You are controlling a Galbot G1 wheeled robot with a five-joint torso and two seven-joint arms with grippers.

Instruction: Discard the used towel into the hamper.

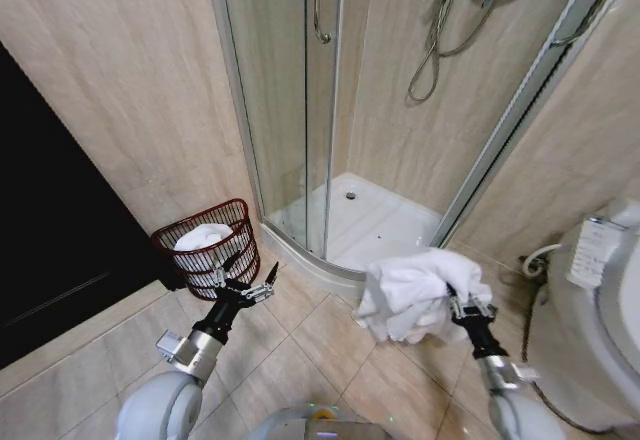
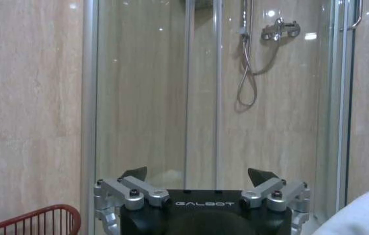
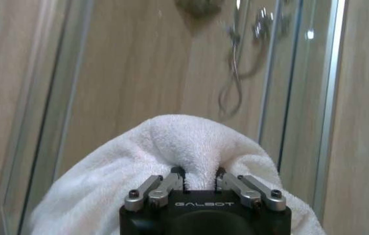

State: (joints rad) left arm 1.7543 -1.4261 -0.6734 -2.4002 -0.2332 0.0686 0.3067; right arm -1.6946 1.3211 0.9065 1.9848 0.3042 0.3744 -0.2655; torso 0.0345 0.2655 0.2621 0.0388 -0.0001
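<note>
A white towel (image 1: 415, 295) hangs bunched in the air at the right, in front of the shower tray, with my right gripper (image 1: 468, 308) shut on its folds. In the right wrist view the towel (image 3: 184, 147) bulges up between the pinched fingers (image 3: 201, 180). The hamper (image 1: 210, 243), a dark red wire basket, stands on the floor against the left wall with another white cloth (image 1: 200, 236) inside. My left gripper (image 1: 243, 278) is open, just in front of the hamper's rim. Its rim (image 2: 37, 218) shows at the edge of the left wrist view, beside the spread fingers (image 2: 197, 172).
A curved glass shower enclosure (image 1: 300, 110) with a white tray (image 1: 375, 225) stands straight ahead. A toilet (image 1: 600, 320) sits at the right. A dark doorway (image 1: 50, 220) opens on the left. Beige floor tiles (image 1: 300, 350) lie between the hamper and the towel.
</note>
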